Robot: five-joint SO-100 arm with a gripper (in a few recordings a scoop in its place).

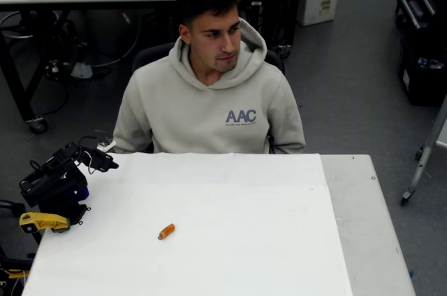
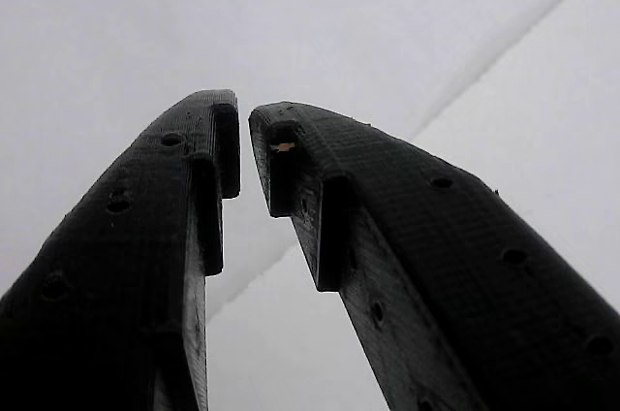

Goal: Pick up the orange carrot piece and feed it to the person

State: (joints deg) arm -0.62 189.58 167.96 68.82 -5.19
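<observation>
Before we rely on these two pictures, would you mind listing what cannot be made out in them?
- Arm base: overhead view, cut off by the left edge beside the yellow clamp.
- Person's hands and lap: overhead view, hidden behind the table.
- Carrot piece: too small to show its ends.
- Claw: wrist view, blank white beyond the fingers.

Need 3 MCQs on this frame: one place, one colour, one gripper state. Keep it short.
1. Where is the small orange carrot piece?
A. on the white table
B. in the gripper
C. in the person's hand

2. What colour is the hoodie of the seated person?
A. black
B. light beige
C. green

3. How is the black two-finger gripper?
A. clamped on the carrot
B. nearly closed, holding nothing
C. spread wide

Key: 1 A, it lies alone on the tabletop in the overhead view. 2 B, the hoodie is pale beige. 3 B, the wrist view shows a narrow bare gap between the tips.
</observation>
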